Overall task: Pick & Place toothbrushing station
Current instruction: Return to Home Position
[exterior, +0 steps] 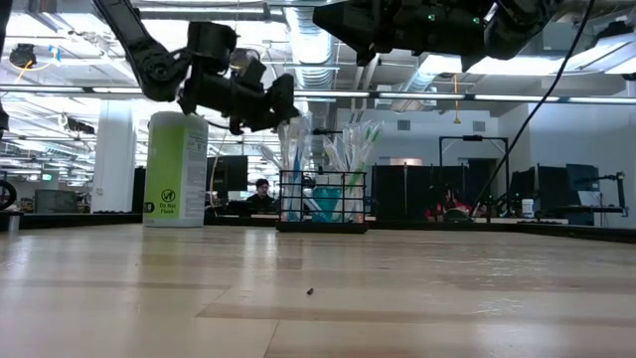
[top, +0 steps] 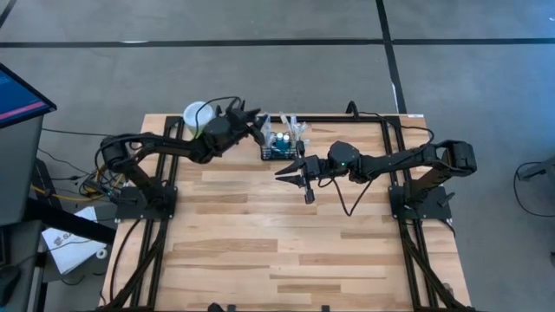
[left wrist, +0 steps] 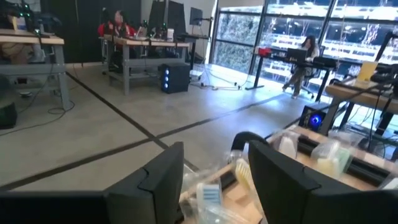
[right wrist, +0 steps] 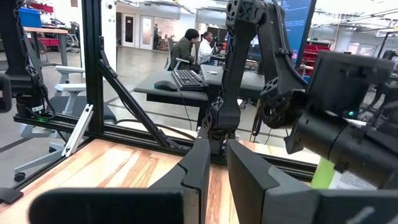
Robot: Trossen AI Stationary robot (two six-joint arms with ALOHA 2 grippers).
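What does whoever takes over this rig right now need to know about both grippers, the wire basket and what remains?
Left gripper: jaws open, empty, raised between the pale-green cylinder and the basket.
Right gripper: jaws a narrow gap apart, empty, raised on the basket's near side.
Basket: upright near the far edge of the table, with wrapped toothbrushes standing in it.
Done: loading looks finished; no brush shows lying on the tabletop.
Left: probably only bringing both arms back to home, keeping clear of the basket.
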